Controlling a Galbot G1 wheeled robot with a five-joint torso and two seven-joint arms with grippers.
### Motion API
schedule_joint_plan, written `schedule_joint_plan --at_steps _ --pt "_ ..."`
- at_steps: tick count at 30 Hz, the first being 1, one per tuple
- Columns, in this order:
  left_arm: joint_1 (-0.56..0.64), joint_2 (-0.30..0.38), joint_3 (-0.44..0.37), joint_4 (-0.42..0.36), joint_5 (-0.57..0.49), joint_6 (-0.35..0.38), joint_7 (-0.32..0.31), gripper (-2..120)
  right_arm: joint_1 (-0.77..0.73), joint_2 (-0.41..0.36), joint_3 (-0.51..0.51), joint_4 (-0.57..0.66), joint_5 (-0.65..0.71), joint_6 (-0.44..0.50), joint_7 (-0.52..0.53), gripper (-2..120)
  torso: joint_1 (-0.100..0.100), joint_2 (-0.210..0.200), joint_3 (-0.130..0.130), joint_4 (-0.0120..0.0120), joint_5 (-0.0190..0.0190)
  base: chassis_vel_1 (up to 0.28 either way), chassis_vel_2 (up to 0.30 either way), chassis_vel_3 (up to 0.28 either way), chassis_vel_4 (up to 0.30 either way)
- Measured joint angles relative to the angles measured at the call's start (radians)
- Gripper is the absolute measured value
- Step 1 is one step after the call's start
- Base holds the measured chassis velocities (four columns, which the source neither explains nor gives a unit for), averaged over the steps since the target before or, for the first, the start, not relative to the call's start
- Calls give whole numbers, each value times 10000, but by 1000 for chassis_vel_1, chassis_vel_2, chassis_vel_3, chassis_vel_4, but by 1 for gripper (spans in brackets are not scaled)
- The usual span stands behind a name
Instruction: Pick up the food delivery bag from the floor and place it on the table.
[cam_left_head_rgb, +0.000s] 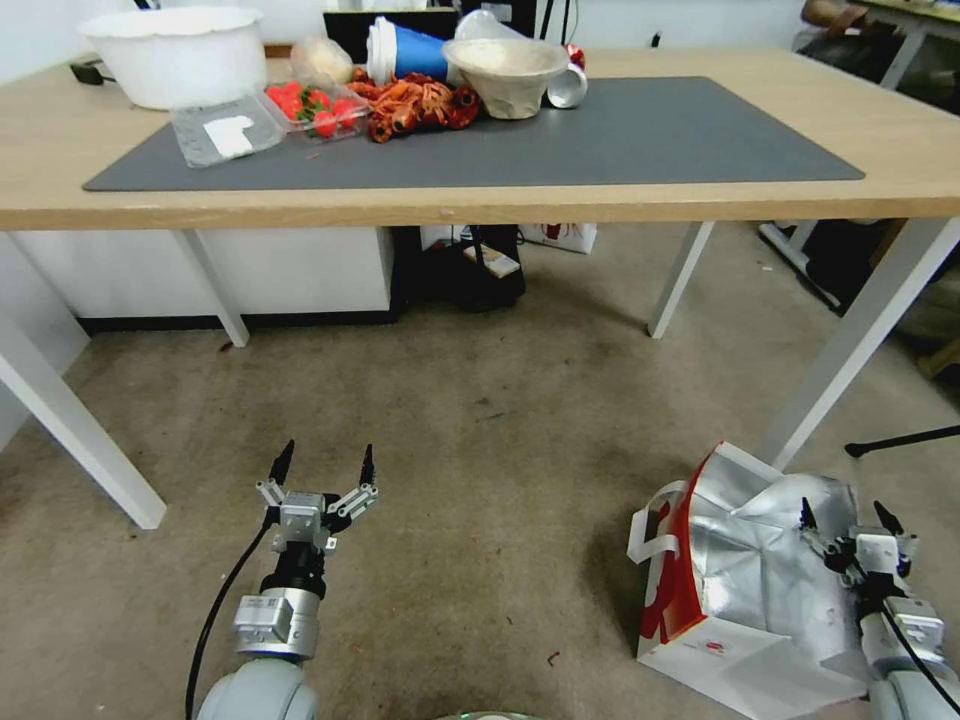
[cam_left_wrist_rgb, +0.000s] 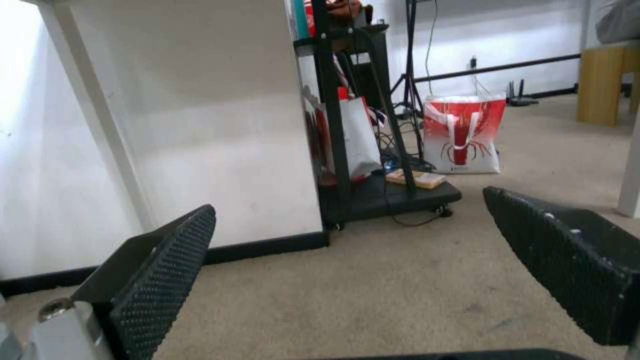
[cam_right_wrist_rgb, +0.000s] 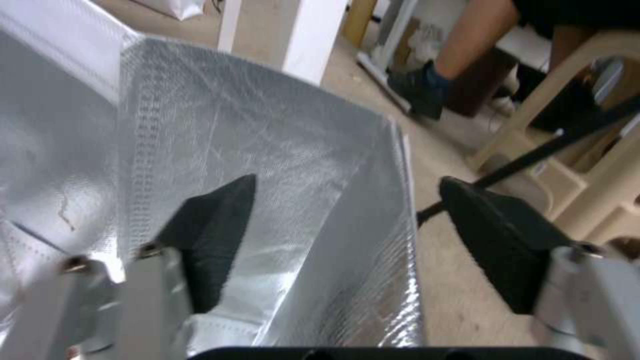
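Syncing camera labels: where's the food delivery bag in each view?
Head view: the food delivery bag stands on the floor at lower right, with the open right gripper at its rim.
Left wrist view: the open left gripper faces a different bag, the lobster-print bag.
Right wrist view: the bag's foil lining is close up, with one finger inside.
Shared landmark: the white table leg beside the bag, in the head and right wrist views.

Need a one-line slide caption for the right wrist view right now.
Open right gripper straddles the food delivery bag's foil-lined rim, one finger inside, one outside.

Head looks down; wrist cameras skim floor (cam_left_head_rgb: 480, 420).
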Motion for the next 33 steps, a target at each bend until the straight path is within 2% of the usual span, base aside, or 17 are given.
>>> schedule_joint_plan --at_steps 4,5,7,8,11,12,14,16,18,21,33 --pt "-7 0 0 -2 0 0 -16 100 -41 -38 -50 28 355 -216 -32 61 0 0 0 -1 1 0 0 0 0" --pt "-14 2 0 -2 -2 -1 -32 100 -65 -66 -65 49 598 -345 -91 52 0 1 0 0 0 0 0 0 0" --pt "-28 15 -2 -2 -8 -1 -55 100 -100 -103 -71 86 865 -452 -159 44 0 1 0 -1 0 0 0 0 0" --pt "-28 15 -2 -2 -8 -1 -55 100 -100 -103 -71 86 865 -452 -159 44 0 1 0 -1 0 0 0 0 0" --pt "-46 36 -8 -3 -36 -1 -85 100 -156 -144 -74 186 1113 -563 -197 30 1 1 0 -1 0 0 0 0 0" --pt "-46 36 -8 -3 -36 -1 -85 100 -156 -144 -74 186 1113 -563 -197 30 1 1 0 -1 0 0 0 0 0" --pt "-68 39 -7 2 -52 -4 -94 100 -190 -144 -75 279 1167 -601 -200 19 1 1 0 0 0 0 0 0 0" --pt "-71 40 -6 5 -54 -5 -95 100 -198 -143 -75 296 1168 -602 -200 18 1 1 0 0 0 0 0 0 0" --pt "-83 52 3 20 -65 -12 -97 100 -232 -110 -88 360 1168 -609 -200 4 1 2 0 0 0 0 0 0 0" --pt "-100 70 0 35 -81 -17 -99 100 -241 -92 -94 373 1167 -610 -196 0 0 2 0 0 0 0 0 0 0" --pt "-79 79 -15 42 -103 -59 -98 100 -436 81 -163 769 1420 -412 -92 0 0 2 0 0 0 0 0 0 0"
